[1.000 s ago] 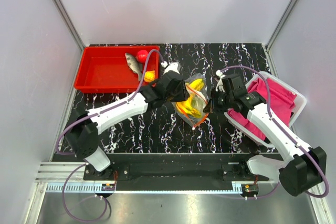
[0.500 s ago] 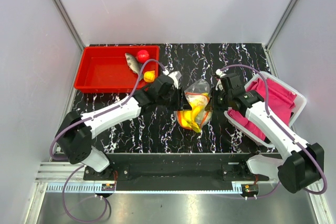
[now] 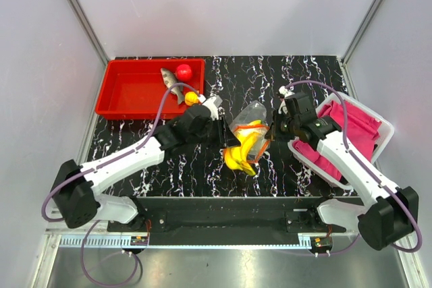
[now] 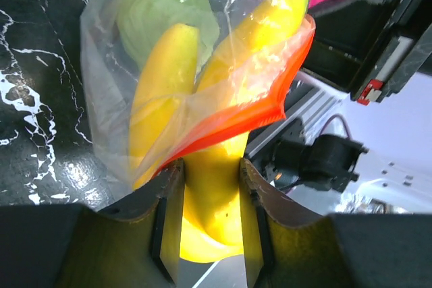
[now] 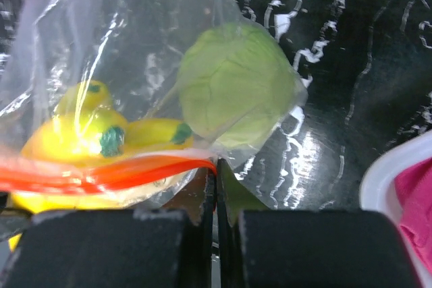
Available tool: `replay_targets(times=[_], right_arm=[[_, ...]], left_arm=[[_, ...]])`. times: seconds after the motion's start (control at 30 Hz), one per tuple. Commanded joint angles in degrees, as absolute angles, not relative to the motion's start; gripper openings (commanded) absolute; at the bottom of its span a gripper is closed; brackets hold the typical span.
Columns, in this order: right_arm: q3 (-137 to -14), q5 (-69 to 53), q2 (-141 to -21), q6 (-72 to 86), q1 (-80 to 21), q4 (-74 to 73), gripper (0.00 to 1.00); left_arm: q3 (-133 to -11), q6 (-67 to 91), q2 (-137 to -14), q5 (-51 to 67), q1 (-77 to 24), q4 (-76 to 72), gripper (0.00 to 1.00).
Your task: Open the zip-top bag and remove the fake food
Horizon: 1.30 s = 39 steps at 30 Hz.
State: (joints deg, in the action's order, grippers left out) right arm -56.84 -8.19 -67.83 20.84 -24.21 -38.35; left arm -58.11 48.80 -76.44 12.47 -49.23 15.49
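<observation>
Out past the left pincer, on its far left side, a red tray is holding the grey fish, the red round fruit and a small yellow-orange fruit. The left pincer is clamping narrowly on the middle of the banana bunch, which is hanging half out of the orange-red mouth of the zip-top bag — a grip likely meant for drawing it free. Facing it, the right pincer is pinching the bag's zip strip, jaws almost closed on the plastic, probably anchoring the bag against that pull. A green piece is sitting deeper inside, just ahead of the right pincer. Open marbled table is lying on the near side of the left pincer — room to withdraw; the white bin of pink cloth is crowding the right arm's outer side
</observation>
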Motion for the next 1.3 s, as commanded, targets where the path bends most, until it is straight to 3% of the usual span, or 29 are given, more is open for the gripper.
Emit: replay_targets(times=[0.0, 0.13, 0.27, 0.63, 1.07, 1.27], right_arm=[[-55.9, -12.9, -63.6, 22.8, -24.0, -33.8, 0.00], [-53.5, -13.2, -61.3, 24.0, -24.0, -32.1, 0.00], [-53.9, -8.0, -61.3, 23.0, -24.0, -32.0, 0.00], [-58.4, 3.2, -67.5, 21.7, -24.0, -30.9, 0.00], [-62.0, 8.8, -72.4, 20.2, -22.7, -30.8, 0.00], [-62.0, 8.4, -72.6, 20.0, -20.0, -31.0, 0.00]], left_arm=[[-55.6, 54.4, -72.3, 8.2, -50.0, 5.1, 0.00], [-56.2, 59.6, -76.1, 15.2, -49.6, -3.6, 0.00], [-58.4, 59.3, -78.7, 19.8, -50.1, -2.4, 0.00], [-51.9, 55.0, -70.2, 26.7, -53.6, 1.5, 0.00], [-51.0, 45.8, -59.8, 15.8, -53.6, 16.7, 0.00], [-51.9, 40.0, -53.7, 3.1, -53.5, 24.3, 0.00]])
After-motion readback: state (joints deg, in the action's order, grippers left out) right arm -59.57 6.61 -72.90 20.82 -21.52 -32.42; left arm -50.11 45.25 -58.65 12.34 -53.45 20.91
